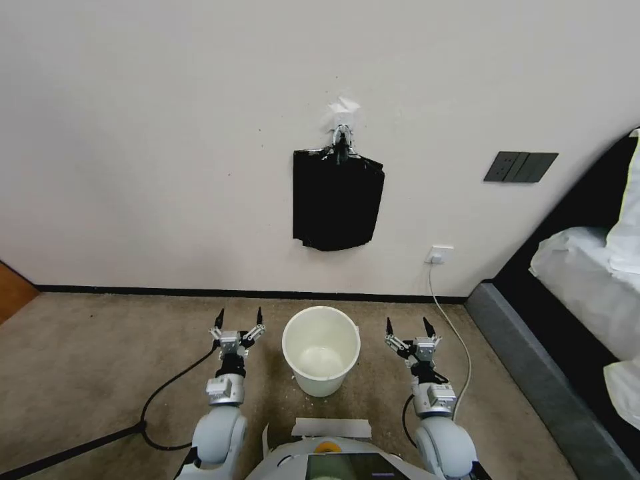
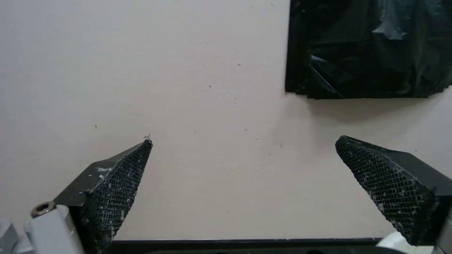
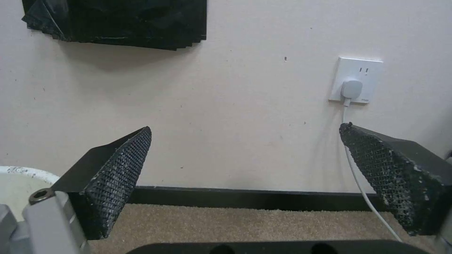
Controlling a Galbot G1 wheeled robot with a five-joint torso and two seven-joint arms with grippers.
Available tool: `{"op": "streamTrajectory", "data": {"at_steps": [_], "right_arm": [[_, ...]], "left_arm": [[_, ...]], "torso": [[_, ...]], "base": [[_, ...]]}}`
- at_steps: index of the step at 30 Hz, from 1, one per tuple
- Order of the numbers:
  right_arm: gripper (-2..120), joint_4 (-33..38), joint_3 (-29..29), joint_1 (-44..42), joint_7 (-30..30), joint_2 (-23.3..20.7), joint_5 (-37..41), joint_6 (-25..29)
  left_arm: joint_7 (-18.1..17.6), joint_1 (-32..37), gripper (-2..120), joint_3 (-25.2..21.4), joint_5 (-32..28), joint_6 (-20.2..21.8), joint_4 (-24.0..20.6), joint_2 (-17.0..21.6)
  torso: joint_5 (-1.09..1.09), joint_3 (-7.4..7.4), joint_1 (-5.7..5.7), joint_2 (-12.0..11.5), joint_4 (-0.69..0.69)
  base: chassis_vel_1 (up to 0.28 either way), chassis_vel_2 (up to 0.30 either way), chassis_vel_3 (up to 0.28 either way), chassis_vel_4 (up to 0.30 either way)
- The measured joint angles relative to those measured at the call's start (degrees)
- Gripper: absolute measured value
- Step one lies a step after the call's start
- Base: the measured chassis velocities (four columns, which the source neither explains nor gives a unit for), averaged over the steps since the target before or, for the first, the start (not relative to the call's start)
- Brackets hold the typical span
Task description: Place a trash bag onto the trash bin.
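Trash bin (image 1: 321,349) on carpet (image 1: 100,360) between both grippers, near wall. Black bags (image 1: 337,200) hanging from wall hook (image 1: 342,137) above bin. Left gripper (image 1: 239,321) beside bin, jaws apart, empty. Right gripper (image 1: 407,331) opposite side, jaws apart, empty.

Both arms reach forward, low over the floor. The left gripper (image 1: 239,321) and the right gripper (image 1: 407,329) point ahead, fingers spread wide and holding nothing.
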Motion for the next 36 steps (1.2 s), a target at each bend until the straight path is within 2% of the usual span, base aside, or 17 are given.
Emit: {"op": "streamTrajectory", "data": {"at_steps": [7, 9, 11, 12, 16, 17, 20, 21, 23, 25, 27, 30, 32, 36], "right_arm": [[100, 0.09, -0.56, 1.07, -0.43, -1.15, 1.99, 0.69], [100, 0.56, -1.51, 1.89, -0.92, -2.29, 4.41, 0.64], [100, 0.46, -4.25, 5.11, -1.26, -5.77, 9.77, -0.58], [100, 0.46, -4.25, 5.11, -1.26, -5.77, 9.77, -0.58], [100, -1.82, -9.74, 14.3, -1.32, -12.11, 17.66, -3.76], [100, -1.82, -9.74, 14.3, -1.32, -12.11, 17.66, -3.76], [100, -3.17, -15.31, 25.86, 0.02, -16.62, 26.1, -7.82], [100, -3.17, -15.31, 25.86, 0.02, -16.62, 26.1, -7.82], [100, -5.75, -18.94, 34.05, 1.8, -18.21, 30.48, -9.53], [100, -6.54, -19.78, 35.81, 2.11, -18.39, 31.21, -9.85], [100, -11.29, -23.82, 45.65, 3.18, -18.13, 34.96, -10.94], [100, -12.6, -24.72, 49.51, 3.44, -17.36, 36.76, -11.47], [100, -14.89, -25.85, 55.62, 3.79, -15.48, 40.59, -12.15], [100, -18.16, -26.37, 62.51, 3.88, -12.73, 46.73, -12.83]], "left_arm": [[0.06, -1.25, 100, 0.19, -1.73, 1.31, 0.93, 1.73], [0.17, -1.37, 100, 0.08, -2.27, 1.44, 1.0, 1.79], [1.29, -1.06, 100, 0.05, -4.11, 1.17, 0.83, 2.34], [1.29, -1.06, 100, 0.05, -4.11, 1.17, 0.83, 2.34], [2.45, -0.05, 100, 0.16, -4.75, 0.23, 0.02, 3.79], [2.45, -0.05, 100, 0.16, -4.75, 0.23, 0.02, 3.79], [2.45, 0.42, 100, -0.62, -4.53, 0.05, -0.35, 3.12], [2.45, 0.42, 100, -0.62, -4.53, 0.05, -0.35, 3.12], [2.48, 0.87, 100, -0.99, -4.02, -0.08, -0.62, 2.44], [2.51, 1.01, 100, -1.04, -3.92, -0.12, -0.68, 2.32], [2.71, 1.86, 100, -1.31, -3.61, -0.29, -1.07, 2.0], [2.82, 2.14, 100, -1.48, -3.51, -0.37, -1.15, 2.0], [3.04, 2.65, 100, -1.99, -3.44, -0.58, -1.44, 2.09], [3.24, 3.4, 100, -3.17, -3.47, -0.9, -2.08, 2.11]], "torso": [[0.0, 0.0, 0.0, 0.0, -0.01], [0.0, 0.0, 0.0, 0.0, -0.01], [0.0, 0.0, 0.0, 0.0, -0.01], [0.0, 0.0, 0.0, 0.0, -0.01], [0.02, 0.01, 0.0, 0.0, -0.01], [0.02, 0.01, 0.0, 0.0, -0.01], [0.01, 0.01, 0.0, 0.0, 0.01], [0.01, 0.01, 0.0, 0.0, 0.01], [-0.01, 0.01, 0.0, 0.0, 0.03], [-0.01, 0.01, 0.0, 0.0, 0.02], [0.01, 0.01, 0.01, 0.0, -0.02], [0.0, 0.01, 0.0, 0.0, 0.0], [-0.02, 0.02, 0.01, 0.0, 0.03], [-0.01, 0.01, 0.01, 0.0, 0.0]], "base": [[0.0, 0.0, 0.0, 0.0], [0.0, 0.0, 0.0, 0.0], [0.0, 0.0, 0.0, 0.0], [0.0, 0.0, 0.0, 0.0], [0.0, 0.0, 0.0, 0.0], [0.0, 0.0, 0.0, 0.0], [0.0, 0.0, 0.0, 0.0], [0.0, 0.0, 0.0, 0.0], [0.0, 0.0, 0.0, 0.0], [0.0, 0.0, 0.0, 0.0], [0.0, 0.0, 0.0, 0.0], [0.0, 0.0, 0.0, 0.0], [0.0, 0.0, 0.0, 0.0], [0.0, 0.0, 0.0, 0.0]]}}
